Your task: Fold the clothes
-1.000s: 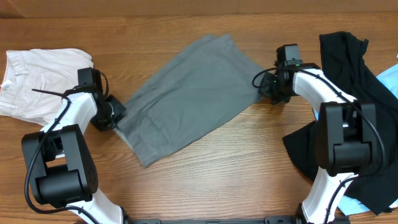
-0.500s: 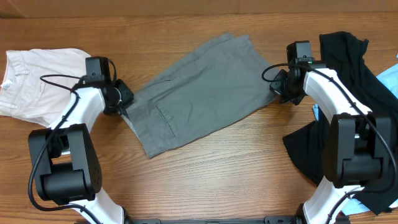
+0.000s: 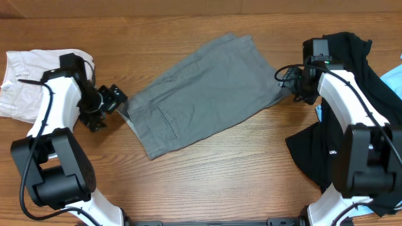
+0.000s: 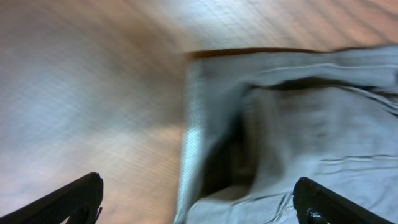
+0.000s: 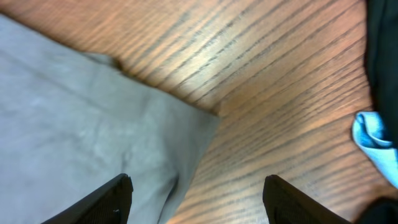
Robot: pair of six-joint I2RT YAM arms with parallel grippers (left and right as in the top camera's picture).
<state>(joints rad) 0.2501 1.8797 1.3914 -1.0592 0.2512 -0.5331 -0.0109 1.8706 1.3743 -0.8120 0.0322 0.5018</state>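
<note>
Shorts: the grey shorts (image 3: 201, 94) lie flat in the middle of the wooden table (image 3: 220, 182), set on a slant from near left to far right.
Shorts, ends: the waist end is at the near left and the leg hems are at the far right, where two layers show slightly offset.
Shorts, detail: a stitched pocket (image 3: 166, 119) faces up near the waist end.
Shorts, left wrist view: the picture is blurred, but the shorts (image 4: 311, 118) show a pale inner band along the waist edge, and the waist gapes a little.
Shorts, right wrist view: one corner of the shorts (image 5: 93, 124) lies smooth on the wood.
Left gripper: the left gripper (image 3: 116, 100) is just beside the waist edge on the left. In its own view the left gripper (image 4: 198, 183) has its fingers spread wide and holds nothing. Whether it touches the cloth I cannot tell.
Right gripper: the right gripper (image 3: 289, 85) is just beside the right edge of the shorts. Its own view shows the right gripper (image 5: 196, 186) spread wide above the cloth corner, gripping nothing.
White garment: a folded white garment (image 3: 31, 81) lies at the far left, beyond the left arm and apart from the shorts.
Black garment: a black garment (image 3: 348, 50) is spread along the right side under the right arm, and shows at the right edge of the wrist view (image 5: 382, 37).
Blue cloth: a pale blue cloth (image 3: 392, 81) shows at the right edge, beside the black garment, and a bit of it is seen from the right wrist (image 5: 373, 134).
</note>
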